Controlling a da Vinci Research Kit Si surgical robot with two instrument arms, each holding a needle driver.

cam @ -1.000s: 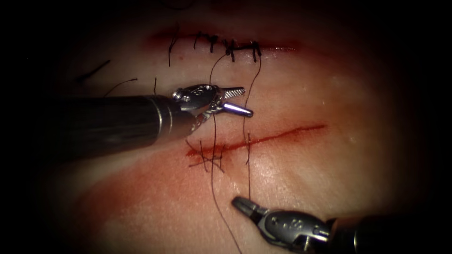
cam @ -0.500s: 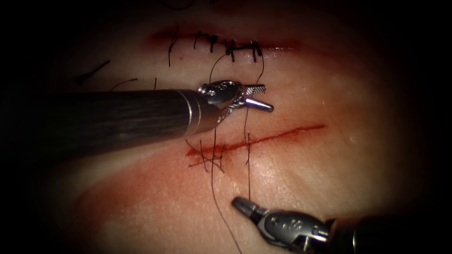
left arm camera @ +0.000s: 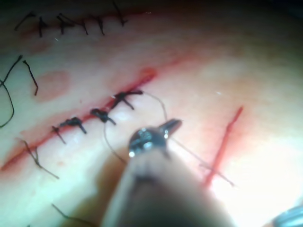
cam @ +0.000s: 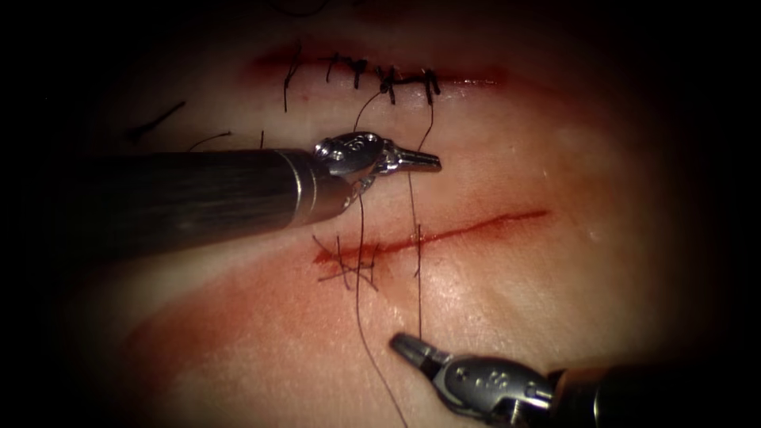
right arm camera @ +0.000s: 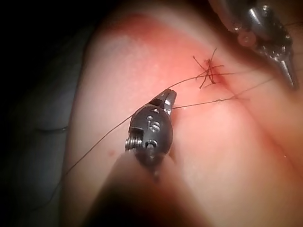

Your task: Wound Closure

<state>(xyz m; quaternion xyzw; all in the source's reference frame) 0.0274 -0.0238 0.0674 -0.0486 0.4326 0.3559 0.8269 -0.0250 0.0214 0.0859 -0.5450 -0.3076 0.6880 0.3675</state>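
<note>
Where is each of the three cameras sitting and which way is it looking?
Endoscope view: above and in front of the tissue, facing the cut; left tool and right tool both enter.
Left wrist view: rides the left arm, looking along its shaft at its own tool.
Right wrist view: rides the right arm, facing its own tool, shut on the thread.
All three share the cut and thread.
</note>
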